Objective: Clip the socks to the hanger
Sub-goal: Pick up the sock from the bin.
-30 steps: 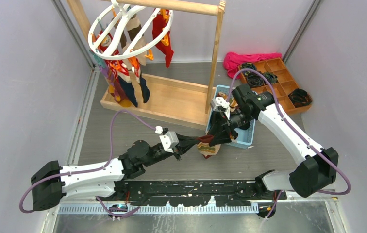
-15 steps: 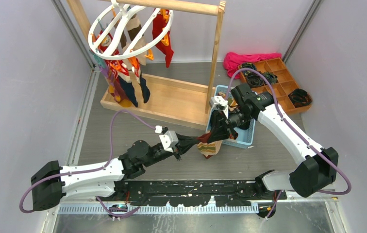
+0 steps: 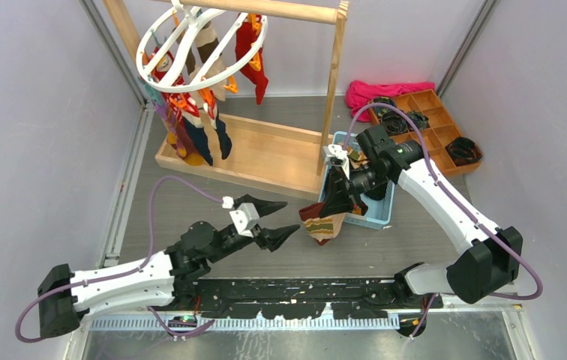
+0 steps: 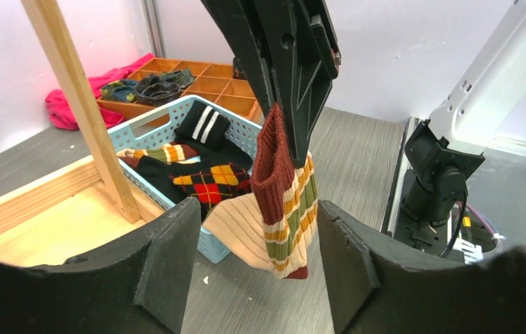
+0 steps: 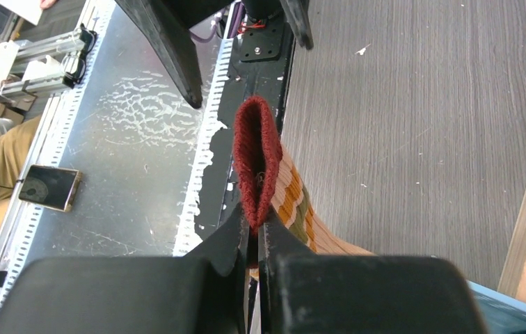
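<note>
A striped sock [image 3: 324, 225] is held by its cuff in the closed right hand [image 3: 331, 209], just beside a blue basket [image 3: 380, 219] on the table [image 3: 385, 251]. The left hand [image 3: 289, 216] is shown spread wide, near the sock but apart. Other socks [image 3: 255, 56] are clipped to the white hanger [image 3: 145, 43].

The sock [image 4: 282, 209] is maroon-cuffed with orange, olive and cream stripes; the basket [image 3: 378, 217] pale blue.

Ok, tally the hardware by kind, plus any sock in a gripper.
Grippers: 2 (left gripper, right gripper)
Sock, held: 1
Basket: 1
Tray: 1
Rack: 1
Hanger: 1
Total: 7
</note>
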Robot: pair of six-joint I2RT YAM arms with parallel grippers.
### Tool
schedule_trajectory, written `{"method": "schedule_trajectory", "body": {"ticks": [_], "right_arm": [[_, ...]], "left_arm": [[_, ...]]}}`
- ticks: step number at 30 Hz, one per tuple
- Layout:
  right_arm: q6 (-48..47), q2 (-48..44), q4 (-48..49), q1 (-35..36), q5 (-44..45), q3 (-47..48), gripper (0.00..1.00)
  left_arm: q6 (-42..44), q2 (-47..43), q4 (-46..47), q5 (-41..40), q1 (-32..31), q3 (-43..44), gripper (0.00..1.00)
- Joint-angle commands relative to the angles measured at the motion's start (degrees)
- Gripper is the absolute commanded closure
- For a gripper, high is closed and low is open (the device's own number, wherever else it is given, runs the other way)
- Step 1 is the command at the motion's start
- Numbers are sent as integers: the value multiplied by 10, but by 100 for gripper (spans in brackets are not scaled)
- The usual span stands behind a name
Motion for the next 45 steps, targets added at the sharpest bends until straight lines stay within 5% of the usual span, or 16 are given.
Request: {"method": "schedule_trajectory", "body": {"ticks": [1,7,12,19,27,34,45], "right_arm": [[23,-3,19,3,12,24,99],[46,-6,37,3,25,22,99],[62,-8,50,2,30,20,99],[76,-8,64,2,23,17,99],[83,-7,74,3,8,10,99],[84,-9,76,2,9,8,99],[84,-11,77,3,4,9,99]], "left_arm": [[-1,-56,-93,-44,2,7,33],[-6,-143,-210,-116,2,32,20],[2,-174,-226,-95,2,24,17],[25,-128,-68,30,3,-46,17],[66,46,154,6,2,-49,26],[58,122,241,4,4,-37,40],[34,169,292,10,4,-33,46]]}}
